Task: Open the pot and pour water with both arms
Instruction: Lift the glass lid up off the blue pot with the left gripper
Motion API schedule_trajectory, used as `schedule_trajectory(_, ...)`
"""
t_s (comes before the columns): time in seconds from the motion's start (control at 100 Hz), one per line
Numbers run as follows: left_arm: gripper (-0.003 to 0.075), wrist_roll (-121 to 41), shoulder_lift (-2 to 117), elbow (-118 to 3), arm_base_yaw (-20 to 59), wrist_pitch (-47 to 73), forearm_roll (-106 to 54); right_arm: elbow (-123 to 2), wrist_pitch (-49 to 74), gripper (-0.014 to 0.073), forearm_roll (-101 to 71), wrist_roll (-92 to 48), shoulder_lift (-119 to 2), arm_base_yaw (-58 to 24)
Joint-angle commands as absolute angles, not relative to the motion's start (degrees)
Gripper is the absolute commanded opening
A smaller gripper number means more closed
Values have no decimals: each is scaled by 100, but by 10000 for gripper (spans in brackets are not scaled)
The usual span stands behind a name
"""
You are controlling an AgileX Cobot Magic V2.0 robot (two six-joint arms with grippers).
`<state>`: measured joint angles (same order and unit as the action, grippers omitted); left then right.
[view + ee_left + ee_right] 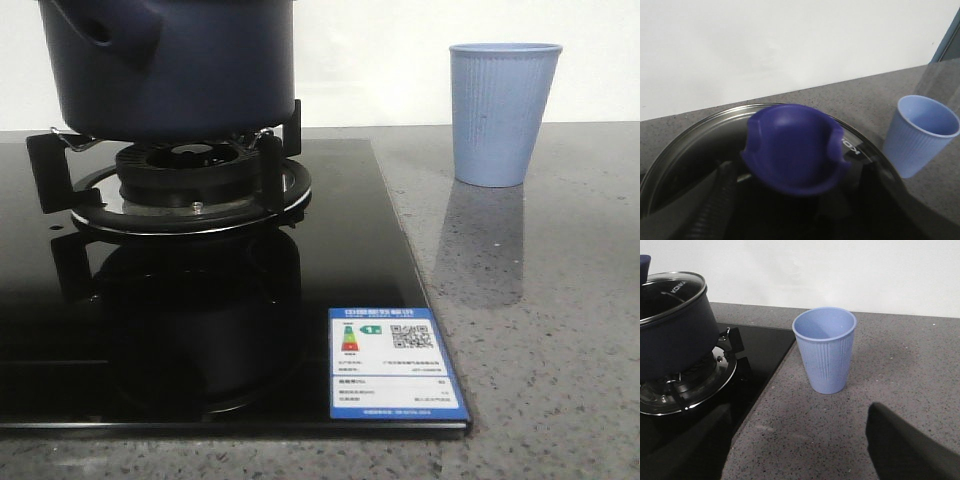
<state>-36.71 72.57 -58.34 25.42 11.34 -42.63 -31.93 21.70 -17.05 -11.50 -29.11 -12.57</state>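
In the front view, the dark navy pot (170, 65) sat on the black burner grate (185, 180) of a glossy black glass cooktop (200, 340), its moulded side handle (100, 30) with the round hole facing the camera at upper left. A light blue ribbed cup (500, 112) stood upright on the grey speckled counter (540, 300), well apart from the pot, to its right. A blue energy label (396, 365) lay at the cooktop's near right corner. No arm showed here.

In the left wrist view, the camera looked down over the pot's glass lid (705, 135), with its blue knob (792, 150) blurred and close between the dark fingers (715, 200) of the left gripper (790, 210). The fingers stood to either side of the knob, but whether they pressed on it could not be told. The cup (922, 135) stood beside the pot.

In the right wrist view, the right gripper (800, 450) hung low over the counter with its fingers (905, 450) spread wide, holding nothing. The cup (826, 350) stood ahead of it, and the pot (675, 335), lid on, rested on the burner beside it.
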Motion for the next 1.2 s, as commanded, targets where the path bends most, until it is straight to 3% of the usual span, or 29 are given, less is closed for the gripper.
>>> schedule_trajectory(0.0,476,-3733,7308,-6155,2588,744,-4361,-3401,1684,486,-1763,-1220,-2981,-1261)
schedule_trajectory(0.39,470,-3733,7642,-6283,2588,350,-4325,-3401,1671,486,-1763,-1220,-2981,-1261)
schedule_trajectory(0.64,343,-3738,7642,-6283,2588,319,-4325,-3401,1671,486,-1763,-1220,-2981,-1261)
schedule_trajectory(1.19,352,-3738,7045,-6283,2588,55,-4325,-3292,1666,486,-1763,-1220,-2981,-1261)
